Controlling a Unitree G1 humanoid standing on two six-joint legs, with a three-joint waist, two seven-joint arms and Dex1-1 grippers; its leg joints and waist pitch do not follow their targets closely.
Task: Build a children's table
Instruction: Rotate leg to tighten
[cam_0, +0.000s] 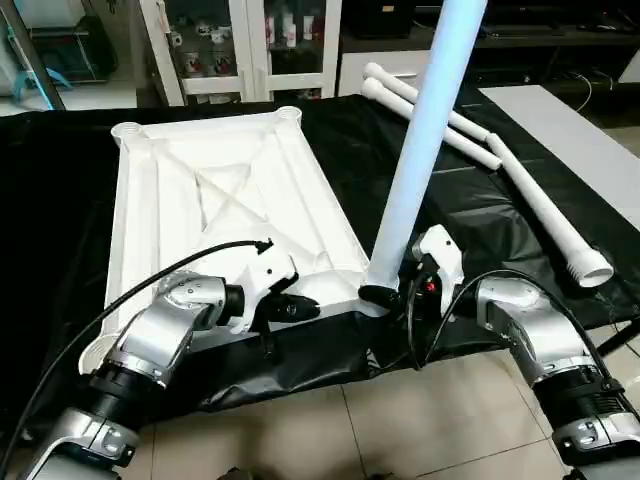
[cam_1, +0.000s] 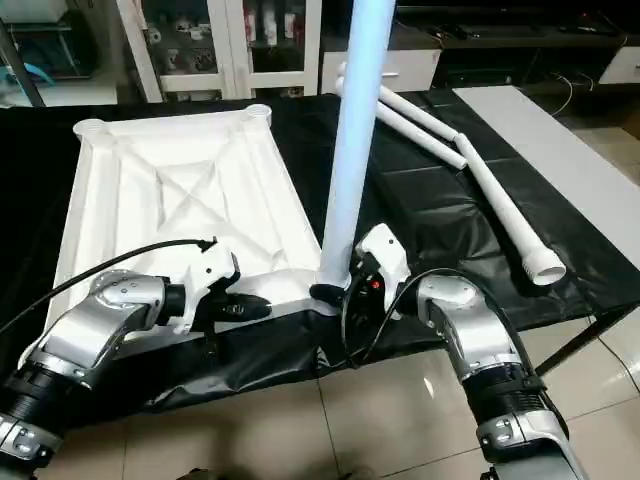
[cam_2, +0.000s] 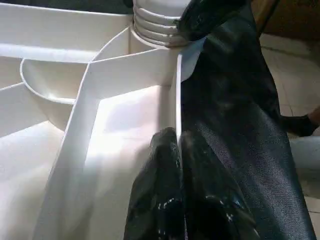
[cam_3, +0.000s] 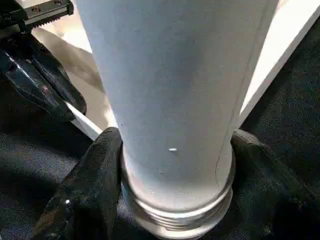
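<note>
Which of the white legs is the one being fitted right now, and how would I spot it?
Start at the white tabletop lying underside up on the black-covered work table. At its near corner on the robot's right side, one leg stands upright in the corner socket, with the right gripper around its ringed base. The other legs lie flat on the black cover beyond; only this one stands.

A white tabletop (cam_1: 180, 215) lies underside up at centre left on a black-covered work table (cam_1: 450, 220). An upright leg (cam_1: 355, 130) rises from its lower right corner, the right gripper (cam_1: 335, 292) at its base. At lower left, the left gripper (cam_1: 245, 310) meets the tabletop's near edge. Three loose legs (cam_1: 480, 165) lie at upper right.
</note>
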